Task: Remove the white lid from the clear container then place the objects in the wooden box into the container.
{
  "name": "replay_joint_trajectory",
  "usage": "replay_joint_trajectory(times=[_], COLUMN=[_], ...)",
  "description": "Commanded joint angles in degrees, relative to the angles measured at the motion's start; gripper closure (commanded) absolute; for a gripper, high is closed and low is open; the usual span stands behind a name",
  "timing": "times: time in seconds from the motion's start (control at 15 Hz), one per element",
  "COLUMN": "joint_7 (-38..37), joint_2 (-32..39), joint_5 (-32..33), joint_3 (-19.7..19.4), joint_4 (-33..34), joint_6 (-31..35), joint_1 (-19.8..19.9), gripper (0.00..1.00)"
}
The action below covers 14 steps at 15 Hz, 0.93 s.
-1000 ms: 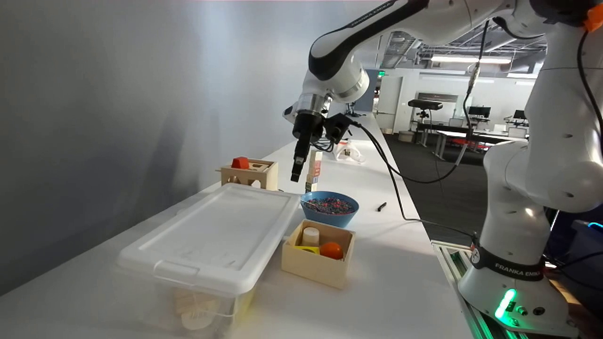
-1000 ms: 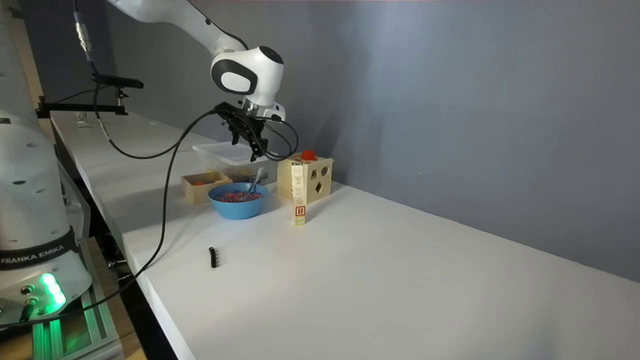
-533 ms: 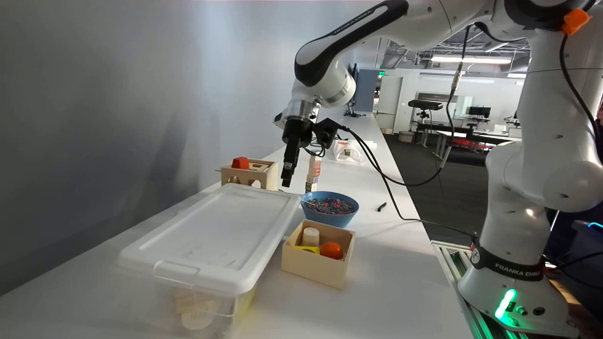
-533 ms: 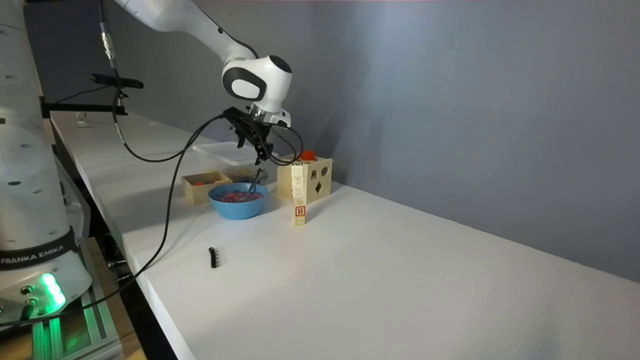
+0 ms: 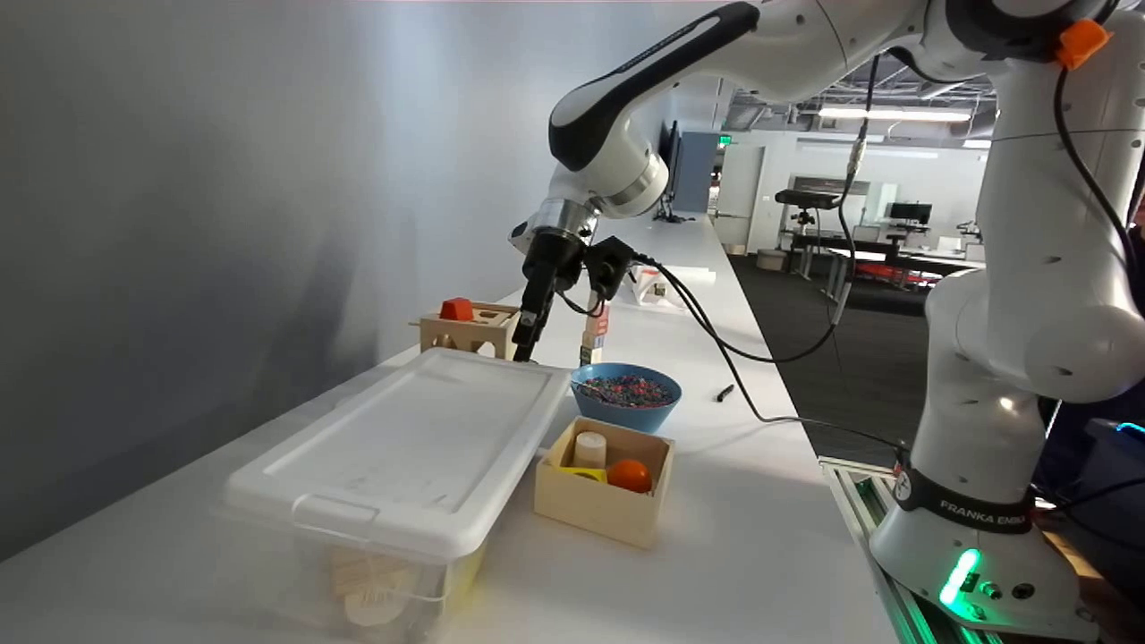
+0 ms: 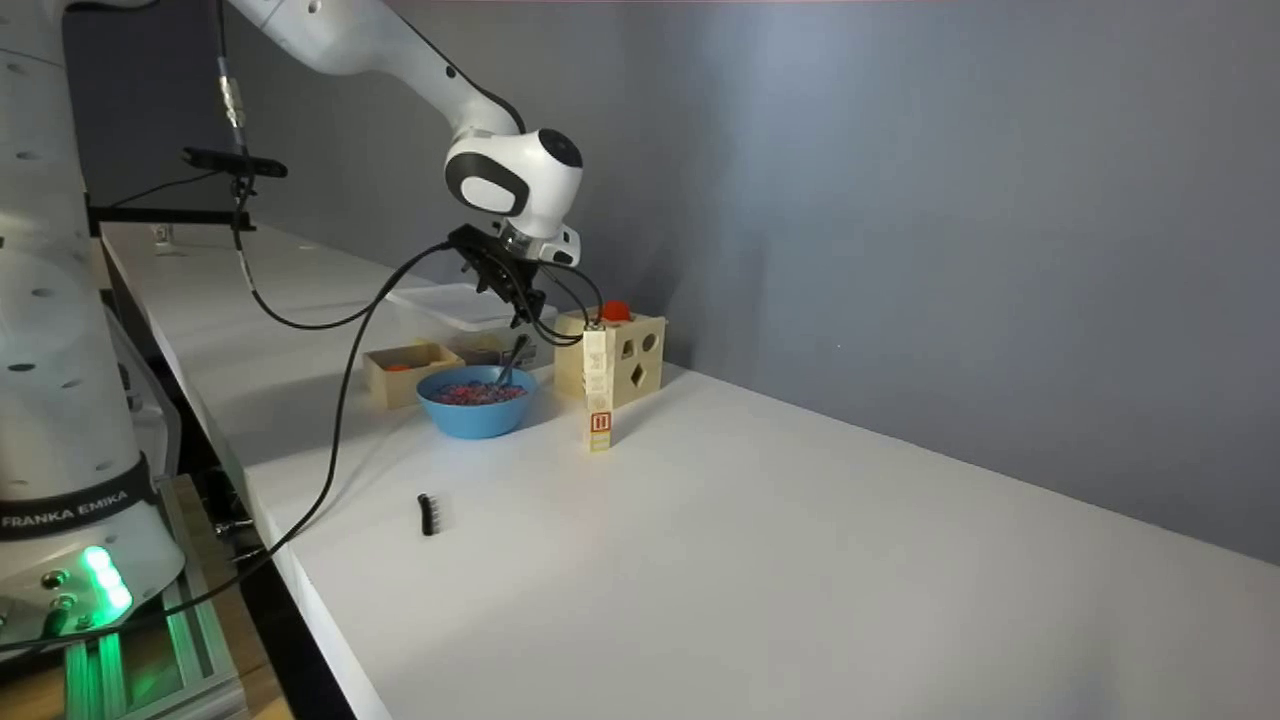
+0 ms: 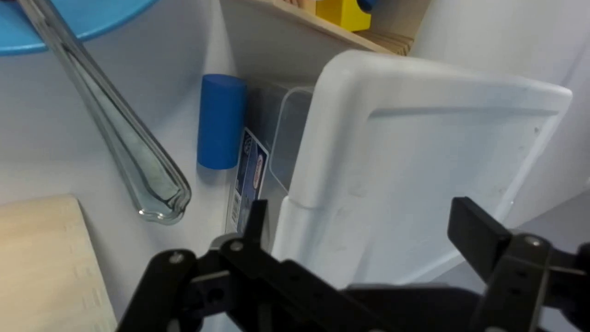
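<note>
The white lid (image 5: 407, 438) lies flat on top of the clear container (image 5: 353, 572), which holds pale pieces inside. Beside it stands the wooden box (image 5: 595, 514) with its objects: an orange ball (image 5: 629, 476), a yellow piece (image 5: 586, 473) and a pale cylinder (image 5: 589, 450). In the wrist view a yellow block (image 7: 343, 14) and part of a dark blue piece (image 7: 367, 3) show in that box. My gripper (image 7: 359, 202) is open with nothing held, its fingers spread above the lid's end. In an exterior view the gripper (image 5: 525, 356) hangs at the lid's far short edge; contact cannot be told.
A blue bowl (image 5: 626, 395) with a spoon stands near the lid's far corner. Close by are another light-wood box (image 6: 612, 365) with a red piece, and an upright block stack (image 6: 598, 390). A blue cylinder (image 7: 221, 122) stands against the container. A grey wall runs behind.
My gripper has moved down and toward the lid's far short edge, tilting more at the end. Lid, container, boxes and bowl have stayed put.
</note>
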<state>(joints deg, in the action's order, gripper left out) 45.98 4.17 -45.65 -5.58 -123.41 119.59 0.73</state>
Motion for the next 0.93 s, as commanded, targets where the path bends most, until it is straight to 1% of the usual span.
replay_joint_trajectory(times=[0.0, 0.2, 0.47, 0.87], joint_7=[2.5, 4.3, 6.3, 7.1], joint_2=[2.0, 2.7, 3.3, 1.2], joint_5=[-3.7, -5.5, -9.3, -10.9], joint_3=[1.5, 2.0, 2.4, 2.2], joint_4=[1.2, 1.2, 1.4, 0.8], joint_6=[1.0, 1.4, 0.2, -0.9], joint_1=[1.5, 1.8, 2.1, 2.3], gripper=[0.00, 0.00, 0.00, 0.00])
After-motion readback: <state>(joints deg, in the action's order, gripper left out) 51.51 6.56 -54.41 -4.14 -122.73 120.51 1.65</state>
